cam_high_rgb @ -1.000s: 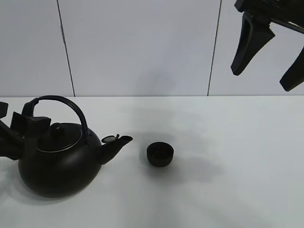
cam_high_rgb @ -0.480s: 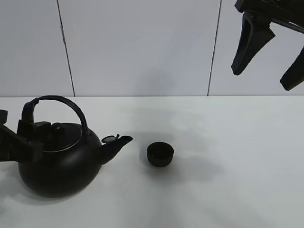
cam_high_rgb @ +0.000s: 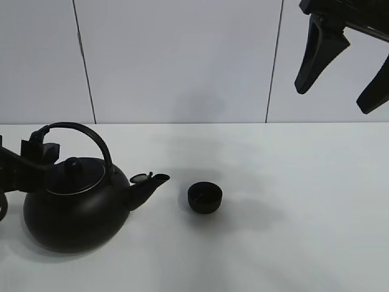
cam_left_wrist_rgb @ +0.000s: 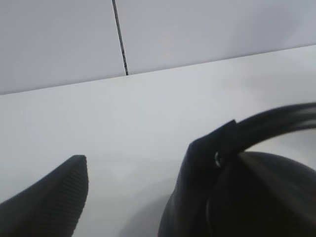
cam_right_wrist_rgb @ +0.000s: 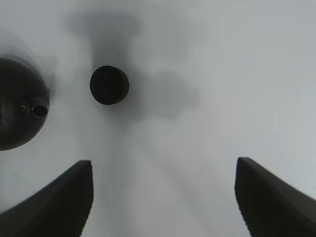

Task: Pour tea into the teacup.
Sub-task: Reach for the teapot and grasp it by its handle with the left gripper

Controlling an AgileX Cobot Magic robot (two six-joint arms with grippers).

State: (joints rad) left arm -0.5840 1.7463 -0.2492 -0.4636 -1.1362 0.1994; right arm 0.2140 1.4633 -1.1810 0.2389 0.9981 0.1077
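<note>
The teacup [cam_high_rgb: 205, 198], small, round and matte black, stands on the white table just right of the kettle's spout [cam_high_rgb: 153, 181]; it also shows in the right wrist view as the teacup [cam_right_wrist_rgb: 109, 85]. The big black kettle [cam_high_rgb: 73, 210] sits at the left with its arched handle [cam_high_rgb: 82, 131] upright. My left gripper [cam_high_rgb: 27, 159] is open at the handle's left base. Both of its fingers [cam_left_wrist_rgb: 47, 202] show in the left wrist view, the right one dark in front of the kettle. My right gripper [cam_right_wrist_rgb: 163, 197] hangs open and empty high above the table's right side.
The white table [cam_high_rgb: 292, 243] runs back to a pale panelled wall [cam_high_rgb: 182, 61]. Nothing else stands on the table.
My left gripper has risen a little and drawn slightly left, up beside the handle's left base. Kettle, teacup and right gripper have not moved.
</note>
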